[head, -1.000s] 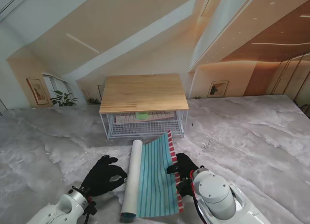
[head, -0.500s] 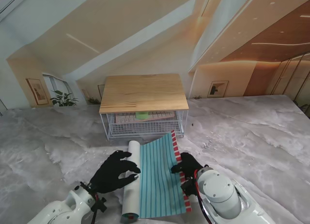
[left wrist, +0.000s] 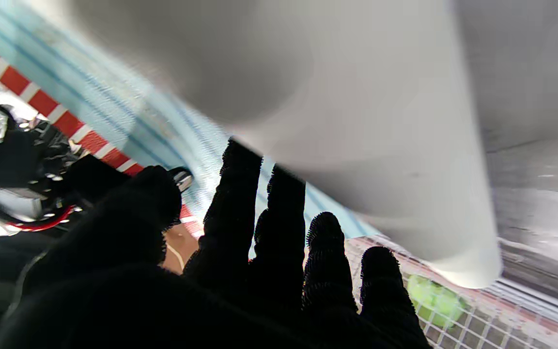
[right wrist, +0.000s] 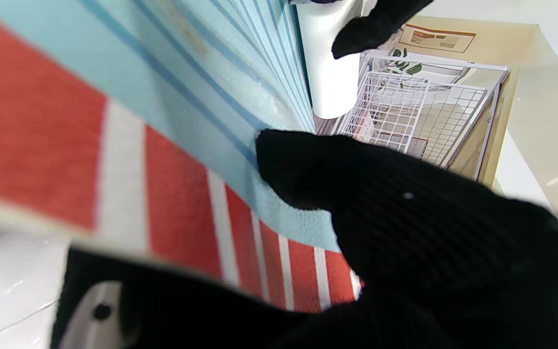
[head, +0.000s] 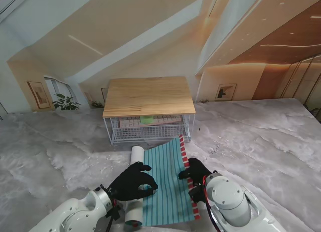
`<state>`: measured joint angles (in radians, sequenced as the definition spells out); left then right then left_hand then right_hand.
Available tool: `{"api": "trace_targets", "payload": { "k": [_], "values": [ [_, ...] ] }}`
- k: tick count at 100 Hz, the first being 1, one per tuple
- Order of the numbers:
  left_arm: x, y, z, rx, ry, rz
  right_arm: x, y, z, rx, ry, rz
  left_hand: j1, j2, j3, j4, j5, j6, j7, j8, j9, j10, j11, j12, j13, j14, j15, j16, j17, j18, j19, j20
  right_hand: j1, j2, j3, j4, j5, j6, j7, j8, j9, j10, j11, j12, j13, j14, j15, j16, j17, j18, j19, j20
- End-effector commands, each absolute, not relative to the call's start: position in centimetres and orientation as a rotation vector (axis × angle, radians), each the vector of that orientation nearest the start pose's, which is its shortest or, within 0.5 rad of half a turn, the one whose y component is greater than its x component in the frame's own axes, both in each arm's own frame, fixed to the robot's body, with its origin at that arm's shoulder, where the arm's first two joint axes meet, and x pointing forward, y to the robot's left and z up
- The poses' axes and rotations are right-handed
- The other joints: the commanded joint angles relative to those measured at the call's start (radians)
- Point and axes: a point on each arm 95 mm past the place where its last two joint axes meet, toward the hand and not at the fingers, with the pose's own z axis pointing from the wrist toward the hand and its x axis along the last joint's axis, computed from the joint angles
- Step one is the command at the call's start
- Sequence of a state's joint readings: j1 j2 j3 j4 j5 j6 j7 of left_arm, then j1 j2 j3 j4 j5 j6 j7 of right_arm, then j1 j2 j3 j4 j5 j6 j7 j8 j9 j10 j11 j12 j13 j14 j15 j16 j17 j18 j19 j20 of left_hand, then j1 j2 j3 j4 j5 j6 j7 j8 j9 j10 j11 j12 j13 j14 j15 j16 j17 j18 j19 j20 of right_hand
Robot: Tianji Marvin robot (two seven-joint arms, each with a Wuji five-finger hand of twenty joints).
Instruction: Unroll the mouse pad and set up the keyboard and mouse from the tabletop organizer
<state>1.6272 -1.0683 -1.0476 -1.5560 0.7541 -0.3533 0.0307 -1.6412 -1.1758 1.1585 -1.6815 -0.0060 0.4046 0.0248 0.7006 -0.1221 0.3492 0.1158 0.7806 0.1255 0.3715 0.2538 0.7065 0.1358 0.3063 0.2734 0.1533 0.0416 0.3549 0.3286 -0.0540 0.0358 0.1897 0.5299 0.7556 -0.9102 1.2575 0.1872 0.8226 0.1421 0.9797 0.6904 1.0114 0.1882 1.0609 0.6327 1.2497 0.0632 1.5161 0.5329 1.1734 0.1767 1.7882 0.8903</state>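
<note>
The mouse pad point(head: 168, 184) lies partly unrolled in front of me, teal-striped with a red and white border point(right wrist: 172, 208) on its right edge. Its white roll point(head: 136, 154) lies along the left side. My left hand point(head: 133, 183) rests open across the roll point(left wrist: 380, 145), its fingers point(left wrist: 279, 213) reaching onto the teal face. My right hand point(head: 194, 173) is shut on the bordered edge, thumb point(right wrist: 303, 165) on top. Farther off, the organizer point(head: 149, 95) holds a pinkish keyboard point(head: 160, 122) and a green mouse point(head: 147, 120) in its wire basket.
The organizer has a wooden top over a white wire basket point(head: 150, 134), standing just beyond the pad's far end. Grey marbled table top point(head: 261, 142) spreads to both sides. My right forearm point(head: 228, 204) rises at the near right.
My left hand has swung right and come over the roll, fingers onto the teal face. The right hand has drawn the bordered edge slightly to the right.
</note>
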Motion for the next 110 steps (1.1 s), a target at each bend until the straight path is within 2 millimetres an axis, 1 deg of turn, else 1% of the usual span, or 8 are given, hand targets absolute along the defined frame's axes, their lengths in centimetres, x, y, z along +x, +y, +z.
{"api": "trace_targets", "payload": {
  "k": [1,23,51,61,68,73,87,110],
  "values": [
    [33.3,-5.5,-38.8,-1.329,1.822,-1.87,35.9,4.5,-36.7,-2.567,-0.916,-1.607,-0.036,0.032,0.005,-0.001,-0.007,-0.007,0.01,0.008,-0.009,-0.011,-0.005,-0.003,-0.025,-0.038,-0.011,-0.003,-0.012,-0.034,-0.025,-0.005,0.057,0.017,0.117,0.105,0.101,-0.087,0.06,0.021,0.059,0.112,0.067,0.026,0.064,-0.146,0.096,-0.004,0.03,-0.226,0.242,-0.013],
    [33.5,-3.0,-39.4,-1.356,1.761,-1.772,35.9,4.4,-36.6,-2.572,-0.911,-1.609,-0.033,0.031,0.003,0.001,-0.006,-0.004,0.012,0.009,-0.01,-0.008,-0.002,-0.002,-0.028,-0.041,-0.012,-0.003,-0.007,-0.037,-0.042,-0.006,0.058,0.017,0.118,0.107,0.102,-0.086,0.06,0.021,0.06,0.112,0.067,0.027,0.064,-0.145,0.096,-0.004,0.03,-0.226,0.242,-0.013],
    [33.0,1.0,-39.2,-1.338,1.6,-1.678,35.9,4.2,-36.5,-2.576,-0.907,-1.613,-0.03,0.03,0.002,0.004,-0.005,-0.003,0.011,0.01,-0.01,-0.009,-0.002,-0.002,-0.029,-0.038,-0.011,-0.003,-0.004,-0.036,-0.054,-0.008,0.058,0.018,0.116,0.107,0.101,-0.086,0.059,0.022,0.06,0.111,0.067,0.027,0.064,-0.144,0.096,-0.004,0.03,-0.223,0.242,-0.013],
    [32.8,2.2,-39.1,-1.331,1.561,-1.658,35.9,4.2,-36.5,-2.577,-0.904,-1.615,-0.029,0.027,0.003,0.005,-0.001,-0.002,0.011,0.01,-0.007,0.0,-0.002,-0.002,-0.027,-0.033,-0.01,-0.002,-0.004,-0.034,-0.055,-0.007,0.057,0.017,0.116,0.107,0.101,-0.088,0.059,0.022,0.059,0.111,0.067,0.027,0.063,-0.142,0.096,-0.004,0.03,-0.223,0.242,-0.014],
    [32.5,2.9,-39.0,-1.322,1.544,-1.646,35.9,4.2,-36.4,-2.578,-0.9,-1.618,-0.03,0.027,0.003,0.006,0.001,-0.003,0.011,0.01,-0.003,-0.004,-0.002,-0.002,-0.025,-0.031,-0.009,-0.002,-0.004,-0.032,-0.055,-0.006,0.057,0.018,0.116,0.108,0.101,-0.087,0.059,0.022,0.059,0.11,0.067,0.027,0.064,-0.141,0.096,-0.004,0.03,-0.223,0.242,-0.014],
    [32.4,3.3,-38.9,-1.314,1.529,-1.639,35.9,4.2,-36.4,-2.579,-0.898,-1.619,-0.03,0.028,0.003,0.006,0.002,-0.002,0.011,0.011,-0.001,0.004,-0.002,-0.002,-0.023,-0.03,-0.009,-0.002,-0.004,-0.031,-0.055,-0.005,0.057,0.017,0.116,0.108,0.101,-0.087,0.059,0.022,0.059,0.11,0.067,0.028,0.063,-0.141,0.097,-0.004,0.03,-0.223,0.243,-0.014],
    [32.0,4.6,-38.5,-1.29,1.452,-1.63,35.9,4.2,-36.4,-2.581,-0.891,-1.621,-0.028,0.025,0.005,0.008,0.007,0.002,0.011,0.012,0.002,0.002,-0.004,-0.001,-0.022,-0.029,-0.009,-0.003,-0.004,-0.031,-0.056,-0.003,0.057,0.017,0.116,0.109,0.101,-0.087,0.059,0.022,0.059,0.11,0.066,0.028,0.063,-0.141,0.097,-0.004,0.03,-0.222,0.243,-0.014],
    [31.5,6.5,-36.9,-1.251,1.229,-1.668,35.9,4.1,-36.4,-2.585,-0.885,-1.624,-0.023,0.017,0.009,0.013,0.008,0.007,0.004,0.012,0.001,0.007,-0.007,0.0,-0.022,-0.02,-0.009,-0.002,-0.005,-0.016,-0.056,-0.001,0.058,0.017,0.116,0.109,0.102,-0.087,0.059,0.022,0.06,0.11,0.067,0.028,0.063,-0.141,0.097,-0.004,0.03,-0.222,0.243,-0.014]
  ]
}}
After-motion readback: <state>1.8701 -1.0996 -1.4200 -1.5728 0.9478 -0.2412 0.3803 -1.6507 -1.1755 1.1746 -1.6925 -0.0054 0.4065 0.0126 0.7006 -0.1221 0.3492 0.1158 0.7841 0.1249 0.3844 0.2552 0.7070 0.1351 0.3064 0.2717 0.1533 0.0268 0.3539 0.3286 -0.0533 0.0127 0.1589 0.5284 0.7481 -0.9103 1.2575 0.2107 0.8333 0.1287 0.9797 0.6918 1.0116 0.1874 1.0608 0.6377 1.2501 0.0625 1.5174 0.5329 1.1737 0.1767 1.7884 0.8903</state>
